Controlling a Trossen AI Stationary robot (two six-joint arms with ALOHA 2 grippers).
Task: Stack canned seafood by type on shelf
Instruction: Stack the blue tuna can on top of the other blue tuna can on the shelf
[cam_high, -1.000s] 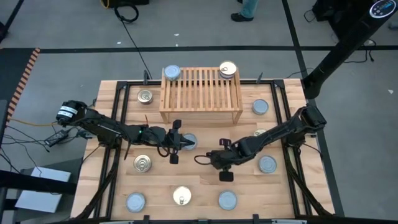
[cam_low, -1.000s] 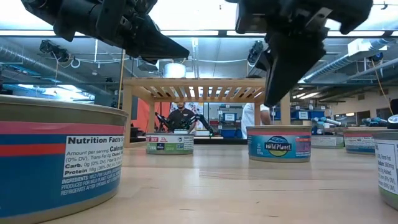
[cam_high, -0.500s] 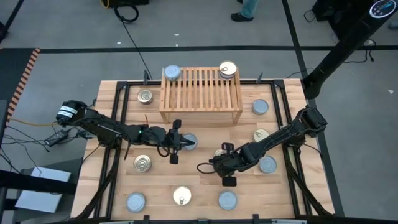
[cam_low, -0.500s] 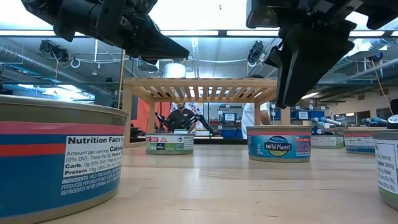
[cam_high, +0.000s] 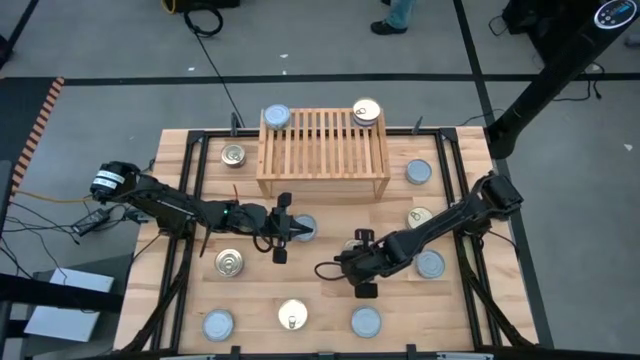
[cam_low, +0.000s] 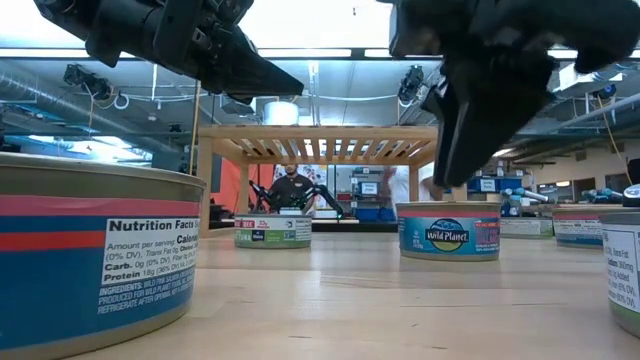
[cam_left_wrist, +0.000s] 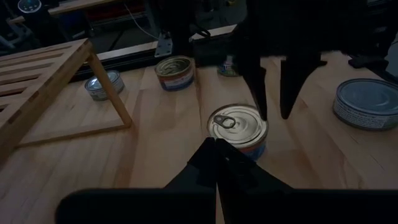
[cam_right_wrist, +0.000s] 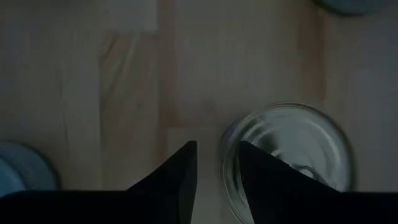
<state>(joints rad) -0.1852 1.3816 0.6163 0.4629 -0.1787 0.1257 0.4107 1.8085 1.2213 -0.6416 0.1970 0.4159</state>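
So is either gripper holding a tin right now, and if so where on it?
Neither. The left gripper is shut on nothing above the table. The right gripper is partly open over a silver-lidded tin, not yet gripping it.

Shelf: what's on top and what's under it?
On the shelf: a blue-lid tin at its back left corner, a gold-lid tin at back right. Underneath: the slats hide it from above; the low view shows no tin there.
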